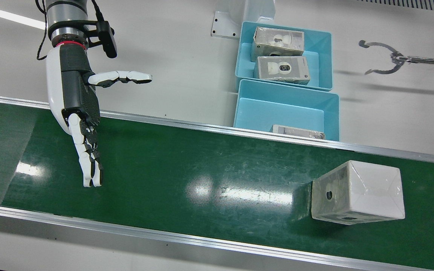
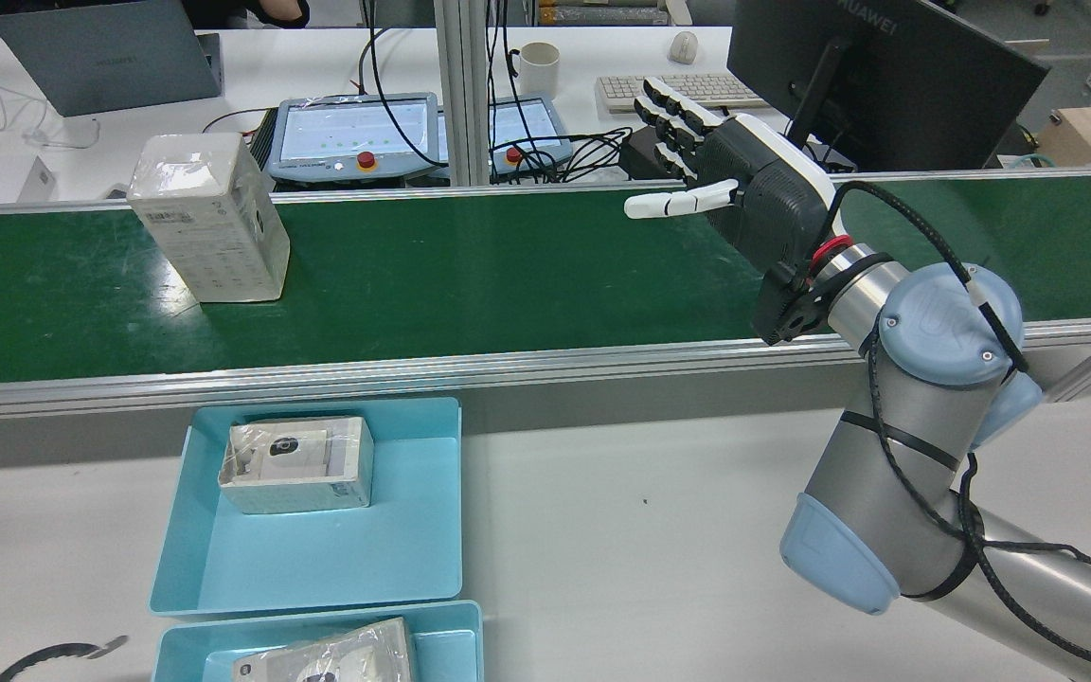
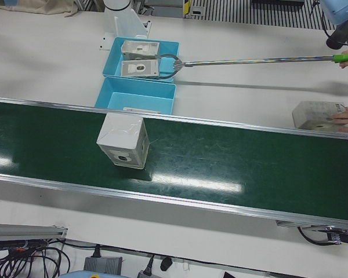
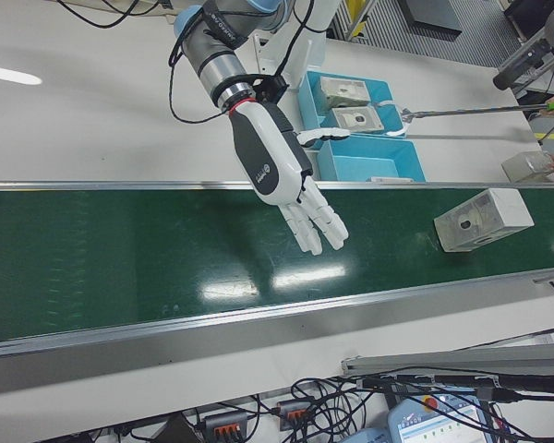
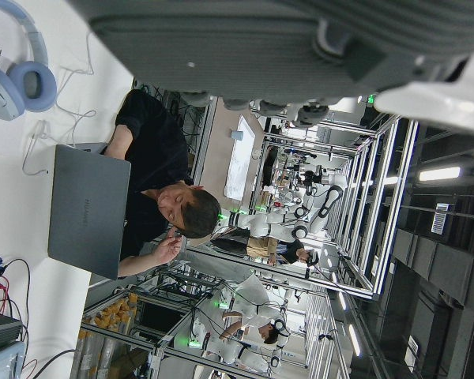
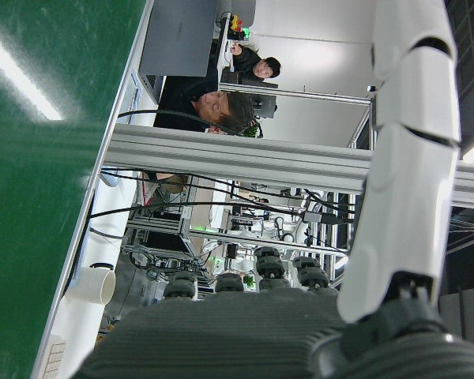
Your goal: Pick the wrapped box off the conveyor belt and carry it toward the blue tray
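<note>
Wrapped box [image 1: 357, 192] well apart from right hand [image 1: 77, 113]

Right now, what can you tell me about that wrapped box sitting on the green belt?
The wrapped box is a white carton sealed in clear, shiny film, with a round dark camera lens pictured on one face and fine print on another. It stands alone on the green conveyor belt, slightly skewed to the belt's edges. Nothing else touches it; the right hand hovers open, well away along the belt.

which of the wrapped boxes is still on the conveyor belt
The large wrapped box standing alone on the green conveyor belt; other boxes lie in the blue trays beside it.
</note>
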`<action>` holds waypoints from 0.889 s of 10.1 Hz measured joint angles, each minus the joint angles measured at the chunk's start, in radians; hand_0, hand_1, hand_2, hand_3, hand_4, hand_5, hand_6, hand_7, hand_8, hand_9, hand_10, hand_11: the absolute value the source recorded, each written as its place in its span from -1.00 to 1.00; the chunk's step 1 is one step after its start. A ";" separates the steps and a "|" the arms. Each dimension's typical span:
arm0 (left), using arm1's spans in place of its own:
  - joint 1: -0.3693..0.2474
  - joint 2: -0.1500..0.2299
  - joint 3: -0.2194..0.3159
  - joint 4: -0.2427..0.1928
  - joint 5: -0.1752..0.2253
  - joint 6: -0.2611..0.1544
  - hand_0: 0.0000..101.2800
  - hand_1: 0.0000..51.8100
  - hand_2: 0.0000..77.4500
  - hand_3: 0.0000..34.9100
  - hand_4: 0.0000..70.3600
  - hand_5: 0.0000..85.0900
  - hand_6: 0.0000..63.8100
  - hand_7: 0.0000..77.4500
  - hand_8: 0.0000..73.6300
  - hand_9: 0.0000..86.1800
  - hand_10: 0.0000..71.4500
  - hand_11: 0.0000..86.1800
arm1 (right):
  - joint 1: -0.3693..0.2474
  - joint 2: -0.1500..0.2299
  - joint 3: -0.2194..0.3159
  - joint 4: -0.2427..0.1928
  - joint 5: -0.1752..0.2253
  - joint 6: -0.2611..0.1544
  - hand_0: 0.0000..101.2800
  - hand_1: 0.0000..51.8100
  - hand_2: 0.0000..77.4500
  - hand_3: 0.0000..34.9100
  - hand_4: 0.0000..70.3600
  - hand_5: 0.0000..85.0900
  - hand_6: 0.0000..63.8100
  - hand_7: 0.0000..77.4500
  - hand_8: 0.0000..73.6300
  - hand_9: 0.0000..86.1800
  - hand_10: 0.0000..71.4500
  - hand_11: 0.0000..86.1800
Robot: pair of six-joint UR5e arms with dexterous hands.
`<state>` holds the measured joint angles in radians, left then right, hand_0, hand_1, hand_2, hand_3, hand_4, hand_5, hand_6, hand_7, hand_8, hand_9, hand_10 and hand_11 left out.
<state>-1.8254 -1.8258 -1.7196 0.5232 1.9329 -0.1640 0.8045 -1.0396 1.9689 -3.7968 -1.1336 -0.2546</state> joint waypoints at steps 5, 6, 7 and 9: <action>0.000 0.000 0.000 0.000 0.000 0.000 -1.00 -1.00 -0.99 -1.00 -1.00 -0.97 -1.00 -1.00 -1.00 -1.00 -1.00 -1.00 | -0.002 0.012 -0.026 0.004 0.001 0.001 -0.09 -0.47 -0.65 -0.60 -0.98 -0.92 -1.00 -0.99 -1.00 -0.97 -0.94 -0.90; 0.000 0.000 0.000 0.000 0.000 0.000 -1.00 -1.00 -0.99 -1.00 -1.00 -0.97 -1.00 -1.00 -1.00 -1.00 -1.00 -1.00 | -0.004 0.016 -0.031 0.004 0.001 0.001 -0.09 -0.47 -0.65 -0.60 -0.98 -0.92 -1.00 -0.99 -1.00 -0.96 -0.94 -0.91; 0.000 0.000 0.000 0.000 0.000 0.000 -1.00 -1.00 -0.97 -1.00 -1.00 -0.97 -1.00 -0.99 -1.00 -1.00 -1.00 -1.00 | -0.005 0.019 -0.036 0.005 0.002 0.000 -0.09 -0.47 -0.65 -0.59 -0.97 -0.92 -1.00 -0.99 -1.00 -0.97 -0.94 -0.90; 0.000 0.000 0.000 0.000 0.000 0.000 -1.00 -1.00 -0.99 -1.00 -1.00 -0.97 -1.00 -0.99 -1.00 -1.00 -1.00 -1.00 | -0.007 0.024 -0.043 0.005 0.002 0.001 -0.09 -0.47 -0.65 -0.59 -0.97 -0.92 -1.00 -0.99 -1.00 -0.97 -0.94 -0.90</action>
<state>-1.8254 -1.8258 -1.7196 0.5232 1.9328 -0.1640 0.7972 -1.0161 1.9259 -3.7916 -1.1312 -0.2540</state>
